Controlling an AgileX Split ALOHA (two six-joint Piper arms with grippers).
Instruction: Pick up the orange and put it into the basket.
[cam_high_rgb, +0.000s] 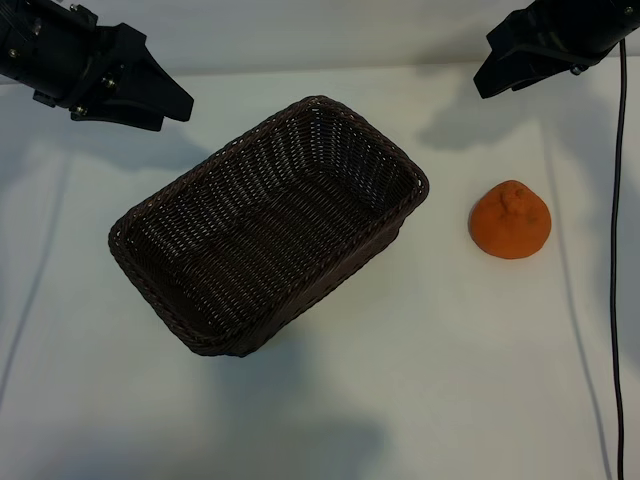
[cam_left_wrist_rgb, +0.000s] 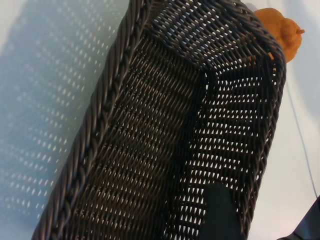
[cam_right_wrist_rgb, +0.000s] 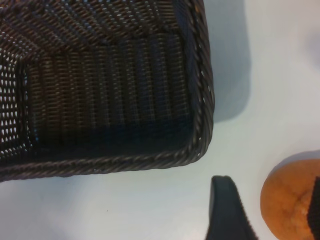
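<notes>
**Orange on the table beside the basket, both grippers raised and holding nothing**

The orange (cam_high_rgb: 510, 220) sits on the white table (cam_high_rgb: 420, 400), to the right of the basket (cam_high_rgb: 150, 215) in the exterior view, its bumpy knob turned upward. It is near the basket's right-hand corner but apart from it, with a strip of bare table between them. Nothing touches the fruit. In the left wrist view the orange (cam_left_wrist_rgb: 282, 30) peeks out beyond the far end of the basket (cam_left_wrist_rgb: 107, 110), partly hidden by the woven wall.

The basket lies diagonally across the middle of the table, one short end toward the upper right, the other toward the lower left. It is dark brown wicker with a braided rim and sloping sides, and its inside holds nothing.

The right gripper (cam_high_rgb: 530, 50) hangs at the upper right of the exterior view, above and behind the orange, tilted downward. Its jaws stand apart with nothing between them: in the right wrist view one dark finger (cam_right_wrist_rgb: 227, 210) shows just beside the orange (cam_right_wrist_rgb: 290, 202), with a sliver of the other at the frame's edge on the fruit's far side, and the basket's corner (cam_right_wrist_rgb: 202, 100) lies nearby.

The left gripper (cam_high_rgb: 120, 85) is at the upper left, off the basket's long side, angled down toward it. Its jaws are also spread and hold nothing; one fingertip (cam_left_wrist_rgb: 220, 215) shows over the basket's inside

A black cable (cam_high_rgb: 612, 300) runs down the right edge of the table
</notes>
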